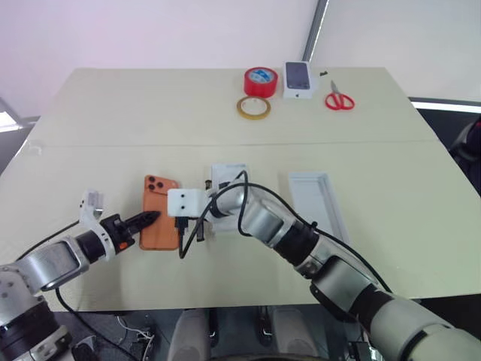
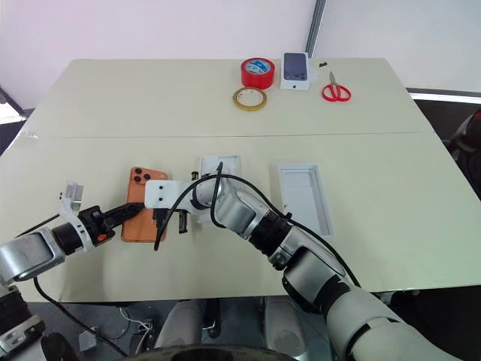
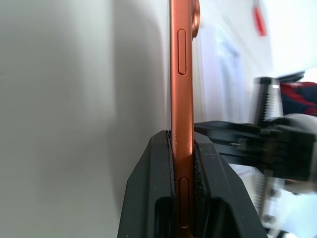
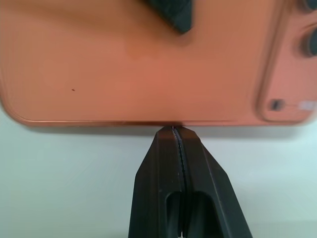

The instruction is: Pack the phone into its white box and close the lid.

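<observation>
Cream tabletop (image 1: 225,113) spreads wide beneath a plain pale wall, carrying at its far edge a red tape roll (image 1: 260,80), a tan tape ring (image 1: 253,107), red scissors (image 1: 339,100) and a small box picturing a dark phone (image 1: 298,79). Nearer, the white box (image 1: 319,200) sits open, well apart from the phone (image 1: 158,213). Picking up is underway: the left gripper (image 1: 151,218) pinches the phone's edge, while the right gripper (image 4: 177,133), pressed together and empty, braces the opposite side. Next, probably, lift and carry it across.
</observation>
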You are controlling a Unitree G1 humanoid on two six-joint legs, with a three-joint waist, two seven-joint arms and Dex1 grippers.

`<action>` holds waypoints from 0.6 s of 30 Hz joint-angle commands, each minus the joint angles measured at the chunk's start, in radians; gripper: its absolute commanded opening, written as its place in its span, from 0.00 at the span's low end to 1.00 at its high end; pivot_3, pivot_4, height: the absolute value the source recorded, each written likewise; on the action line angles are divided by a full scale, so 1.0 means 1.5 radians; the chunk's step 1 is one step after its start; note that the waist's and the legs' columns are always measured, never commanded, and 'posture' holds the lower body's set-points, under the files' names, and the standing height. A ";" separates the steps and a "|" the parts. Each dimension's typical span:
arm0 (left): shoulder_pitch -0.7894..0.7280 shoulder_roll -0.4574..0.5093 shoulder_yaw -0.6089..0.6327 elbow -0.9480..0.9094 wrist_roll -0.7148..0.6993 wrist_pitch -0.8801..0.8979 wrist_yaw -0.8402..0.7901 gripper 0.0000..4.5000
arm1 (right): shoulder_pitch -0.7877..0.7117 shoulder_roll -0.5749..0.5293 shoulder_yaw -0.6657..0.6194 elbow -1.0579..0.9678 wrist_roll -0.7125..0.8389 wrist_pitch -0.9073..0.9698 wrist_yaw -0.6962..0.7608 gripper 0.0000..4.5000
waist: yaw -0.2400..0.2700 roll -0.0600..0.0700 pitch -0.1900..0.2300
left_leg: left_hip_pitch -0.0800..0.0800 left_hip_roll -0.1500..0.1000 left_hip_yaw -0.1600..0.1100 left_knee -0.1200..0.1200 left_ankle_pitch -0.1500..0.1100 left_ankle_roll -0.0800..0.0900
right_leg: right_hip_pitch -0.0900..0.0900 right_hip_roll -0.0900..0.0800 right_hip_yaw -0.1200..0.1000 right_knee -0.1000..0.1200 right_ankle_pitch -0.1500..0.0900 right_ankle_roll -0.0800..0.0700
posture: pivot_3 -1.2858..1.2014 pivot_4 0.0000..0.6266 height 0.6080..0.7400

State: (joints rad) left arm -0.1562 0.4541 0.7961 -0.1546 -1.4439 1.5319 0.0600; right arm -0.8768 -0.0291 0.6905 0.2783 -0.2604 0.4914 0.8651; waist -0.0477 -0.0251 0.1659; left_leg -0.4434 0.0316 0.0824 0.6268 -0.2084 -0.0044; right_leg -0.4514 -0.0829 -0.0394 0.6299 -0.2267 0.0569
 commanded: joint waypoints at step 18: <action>-0.134 -0.001 -0.341 -0.046 -0.343 -0.407 0.327 0.01 | 0.076 -0.263 -0.262 -0.300 0.148 0.074 0.072 0.00 | 0.019 -0.001 0.001 | -0.002 -0.002 0.002 -0.002 0.000 0.001 | 0.004 -0.003 -0.001 -0.009 0.000 0.000 | 0.52 0.24 1.00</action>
State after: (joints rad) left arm -0.3245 0.4675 0.3247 -0.1729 -1.9372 0.9613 0.5363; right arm -0.7642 -0.3987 0.3333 -0.1231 -0.0548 0.6143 0.9691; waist -0.0194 -0.0259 0.1668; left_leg -0.4458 0.0286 0.0863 0.6229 -0.2088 -0.0024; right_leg -0.4449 -0.0868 -0.0413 0.6151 -0.2263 0.0566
